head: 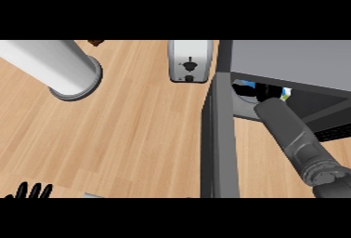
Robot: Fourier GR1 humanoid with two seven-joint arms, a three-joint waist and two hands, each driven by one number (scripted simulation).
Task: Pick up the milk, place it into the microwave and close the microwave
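Note:
The grey microwave (295, 60) stands at the right with its door (219, 139) swung open toward me, seen edge-on. My right forearm (295, 135) reaches into the cavity, and the microwave's top hides most of the hand. Small white and blue patches of the milk (244, 87) show inside the cavity on both sides of the wrist. I cannot tell whether the hand holds the milk. My left hand (31, 191) rests open at the lower left edge, fingers up, away from everything.
A white toaster (190, 60) stands at the back, just left of the microwave. A tall pale grey cylinder (61, 65) stands at the back left. Bare wooden counter (137, 135) lies between them and the door.

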